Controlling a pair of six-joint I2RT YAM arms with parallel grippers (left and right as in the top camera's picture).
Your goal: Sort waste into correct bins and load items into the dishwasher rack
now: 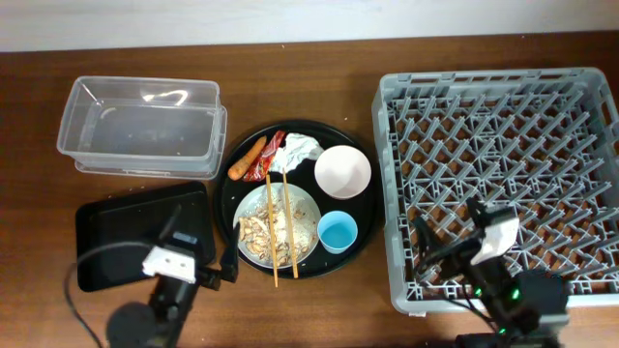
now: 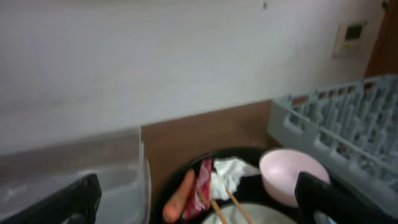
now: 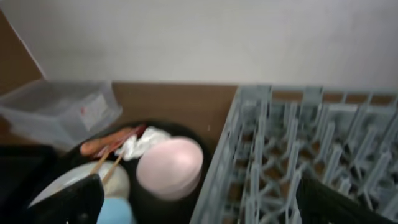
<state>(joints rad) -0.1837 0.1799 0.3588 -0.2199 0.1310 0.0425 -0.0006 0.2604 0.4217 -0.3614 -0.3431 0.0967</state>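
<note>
A round black tray (image 1: 228, 198) holds the waste and the items. On it are an orange carrot stick (image 1: 247, 159), a red wrapper (image 1: 271, 155), a white tissue (image 1: 299, 149), a white bowl (image 1: 342, 171), a light-blue cup (image 1: 338, 232) and a plate (image 1: 308, 215) with beige food scraps (image 1: 257, 234) under wooden chopsticks (image 1: 270, 232). The clear tub (image 1: 145, 126) and black rectangular tray (image 1: 116, 237) lie to the left. The grey dishwasher rack (image 1: 503, 174) is to the right. My left gripper (image 1: 221, 273) (image 2: 199, 208) is open and empty at the round tray's front left. My right gripper (image 1: 435, 253) (image 3: 199, 208) is open and empty over the rack's front left corner.
The wall runs along the table's far edge. The left wrist view shows the carrot stick (image 2: 179, 198), tissue (image 2: 231, 174) and bowl (image 2: 292, 174). The right wrist view shows the bowl (image 3: 170, 167), cup (image 3: 115, 211) and rack (image 3: 298, 143).
</note>
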